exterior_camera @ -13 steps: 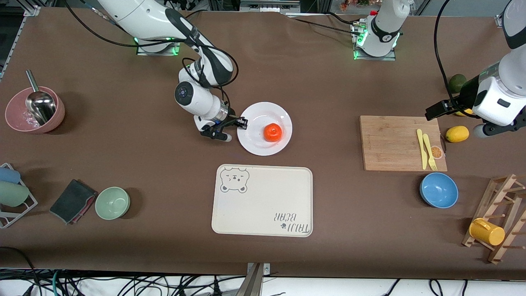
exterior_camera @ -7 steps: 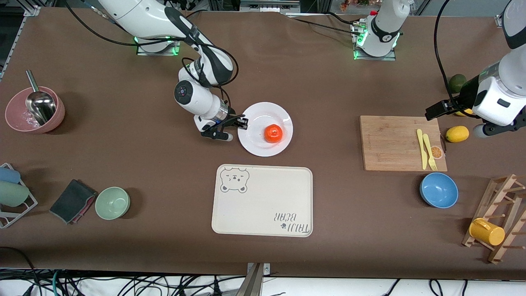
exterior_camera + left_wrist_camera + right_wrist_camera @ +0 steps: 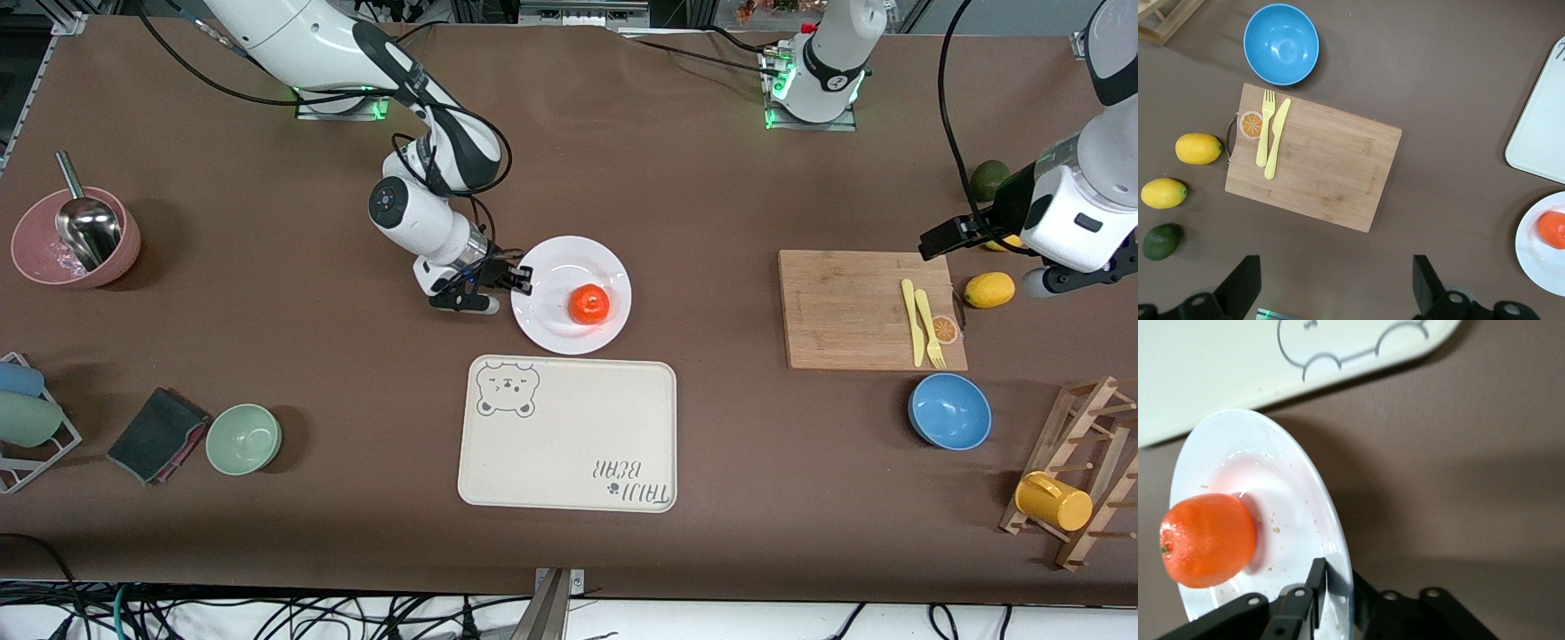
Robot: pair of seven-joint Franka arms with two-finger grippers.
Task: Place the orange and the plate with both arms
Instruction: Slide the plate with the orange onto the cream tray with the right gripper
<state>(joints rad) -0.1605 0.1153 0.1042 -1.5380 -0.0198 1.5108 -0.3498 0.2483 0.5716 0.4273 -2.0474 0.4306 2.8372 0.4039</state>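
Right gripper (image 3: pixel 520 281) clamped on plate (image 3: pixel 556 333) rim; plate with orange (image 3: pixel 589 304) now dragged nearer tray (image 3: pixel 569 436). Left gripper (image 3: pixel 1331 293) open, waiting above lemons (image 3: pixel 989 289).

- Cream bear-print tray (image 3: pixel 567 434), table centre
- Wooden cutting board (image 3: pixel 871 309) bearing yellow knife (image 3: pixel 908 320) and fork (image 3: pixel 929 329)
- Blue bowl (image 3: pixel 949 411)
- Two lemons (image 3: pixel 1199 148); avocado (image 3: pixel 1162 241)
- Green bowl (image 3: pixel 244 438)
- Pink bowl (image 3: pixel 75 238) holding metal scoop (image 3: pixel 85 222)

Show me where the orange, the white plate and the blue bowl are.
orange (image 3: pixel 589 304): front view, middle of the fruit.
plate (image 3: pixel 544 331): front view, bare rim nearest the bear tray.
blue bowl (image 3: pixel 949 411): front view, inside of the bowl.
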